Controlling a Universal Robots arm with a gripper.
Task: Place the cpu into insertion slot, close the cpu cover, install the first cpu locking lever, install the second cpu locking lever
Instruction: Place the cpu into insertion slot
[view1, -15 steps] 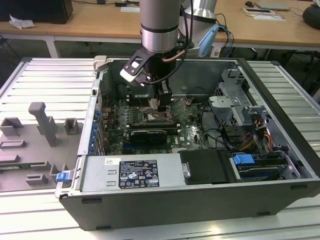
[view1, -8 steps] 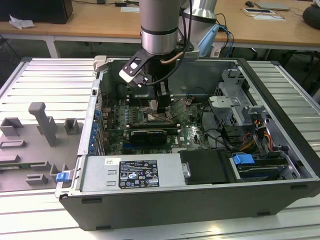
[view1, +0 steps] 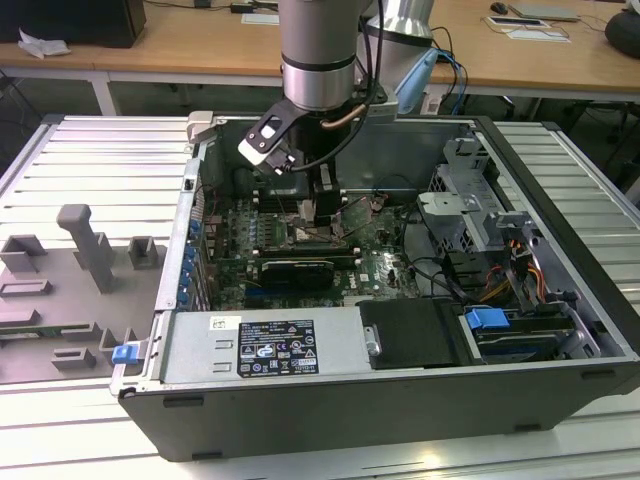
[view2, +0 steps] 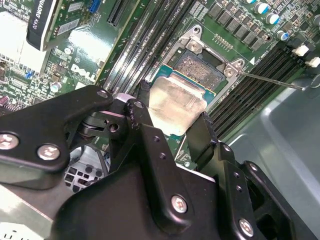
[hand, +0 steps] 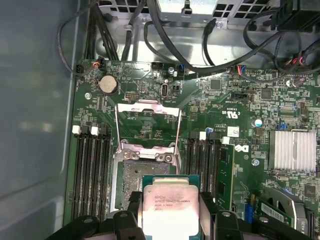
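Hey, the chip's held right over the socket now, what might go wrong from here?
1. The cpu, gripped by the fingers, hangs partly off the insertion slot; lowered skewed, it might bend the pins.
2. The raised cpu cover and loose lever stand close by; the fingers might catch them.

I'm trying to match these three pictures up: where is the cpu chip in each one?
First wrist view: cpu at the edge of the insertion slot.
Second wrist view: cpu held between the black fingers, the same slot beside it.
Exterior view: too small to tell; the gripper holding it hangs over the motherboard.
Shared landmark: the insertion slot, its cpu cover raised.
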